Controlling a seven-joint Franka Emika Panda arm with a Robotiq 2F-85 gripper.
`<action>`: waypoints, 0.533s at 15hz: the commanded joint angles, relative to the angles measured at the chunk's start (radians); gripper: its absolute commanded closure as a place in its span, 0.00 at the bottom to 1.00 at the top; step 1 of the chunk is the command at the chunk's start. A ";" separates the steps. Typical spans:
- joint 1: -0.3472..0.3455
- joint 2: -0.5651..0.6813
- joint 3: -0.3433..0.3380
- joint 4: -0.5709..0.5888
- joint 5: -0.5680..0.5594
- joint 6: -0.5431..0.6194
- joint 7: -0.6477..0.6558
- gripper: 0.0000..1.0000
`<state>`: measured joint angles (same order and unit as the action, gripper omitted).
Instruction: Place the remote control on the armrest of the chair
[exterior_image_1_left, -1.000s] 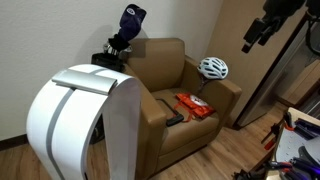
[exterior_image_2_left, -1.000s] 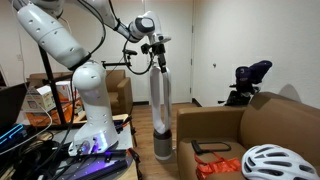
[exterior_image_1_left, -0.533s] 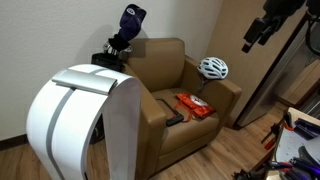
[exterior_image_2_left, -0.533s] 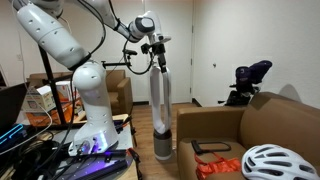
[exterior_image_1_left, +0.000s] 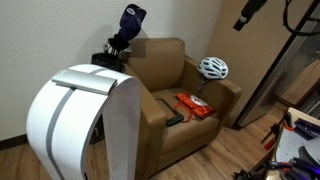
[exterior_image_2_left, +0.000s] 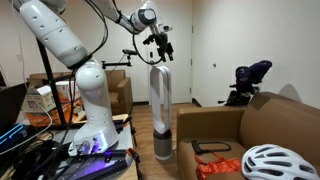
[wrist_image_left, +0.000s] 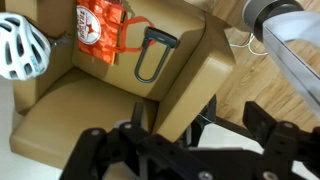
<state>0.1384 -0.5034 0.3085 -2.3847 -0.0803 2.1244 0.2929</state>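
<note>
Up above the chair (exterior_image_1_left: 160, 62), gripper (exterior_image_1_left: 241, 21) hangs wide open and empty while the bike lock (exterior_image_1_left: 174, 119) sits on the seat by the orange packet (exterior_image_1_left: 195, 105), so I'd say reach step: next drop down and pinch it

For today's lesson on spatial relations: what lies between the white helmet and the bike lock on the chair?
The orange packet lies between the helmet and the bike lock, as an exterior view shows.

Far armrest (exterior_image_1_left: 228, 89) taken w/ helmet (exterior_image_1_left: 213, 68) — near armrest (exterior_image_1_left: 150, 102) free.
</note>
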 joint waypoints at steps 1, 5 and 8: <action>0.062 0.145 -0.011 0.169 0.023 -0.030 -0.134 0.00; 0.130 0.286 0.015 0.332 0.031 -0.057 -0.231 0.00; 0.173 0.364 0.025 0.423 0.041 -0.096 -0.324 0.00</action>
<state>0.2829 -0.2263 0.3327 -2.0718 -0.0724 2.0953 0.0871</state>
